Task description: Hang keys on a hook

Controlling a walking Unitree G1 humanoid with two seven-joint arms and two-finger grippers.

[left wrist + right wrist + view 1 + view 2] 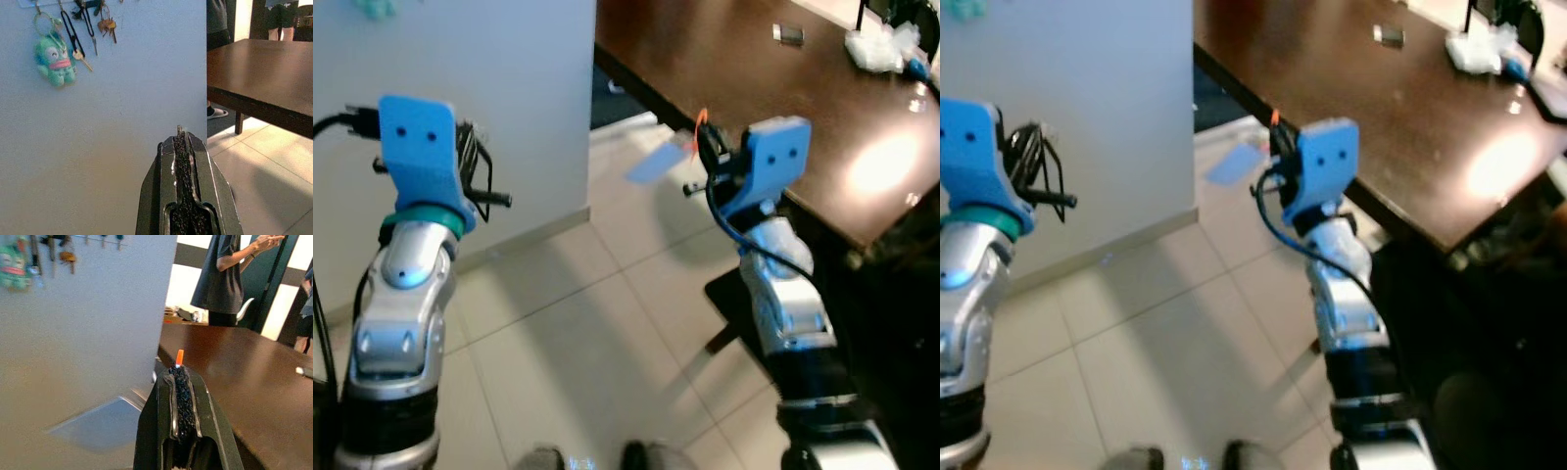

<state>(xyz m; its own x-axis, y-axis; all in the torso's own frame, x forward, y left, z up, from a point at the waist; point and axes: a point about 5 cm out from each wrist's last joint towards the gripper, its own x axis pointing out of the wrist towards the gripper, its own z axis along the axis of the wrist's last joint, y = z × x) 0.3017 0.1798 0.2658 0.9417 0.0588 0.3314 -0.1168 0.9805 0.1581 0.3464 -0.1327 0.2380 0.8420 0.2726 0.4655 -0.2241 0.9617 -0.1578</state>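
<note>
We carry key tag (656, 164), orange loop pinched in closed right gripper (179, 363) beside dining table (744, 88). Left gripper (179, 134) closed, holding small thing at fingertips. Next: approach wall key rack (73, 4), find free hook.

Table: dark brown wooden table (744, 69), glossy glare.
Floor: beige tiled floor (578, 333).
Person: grey shirt (220, 279), standing behind table.
Wall: pale wall (122, 107).

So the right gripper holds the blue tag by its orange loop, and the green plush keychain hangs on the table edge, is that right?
Not quite. The green plush keychain hangs from the hook rack high on the white wall, not on the table edge; the left wrist view shows it. The rest holds: the right gripper pinches the orange loop and the blue tag dangles from it.
</note>
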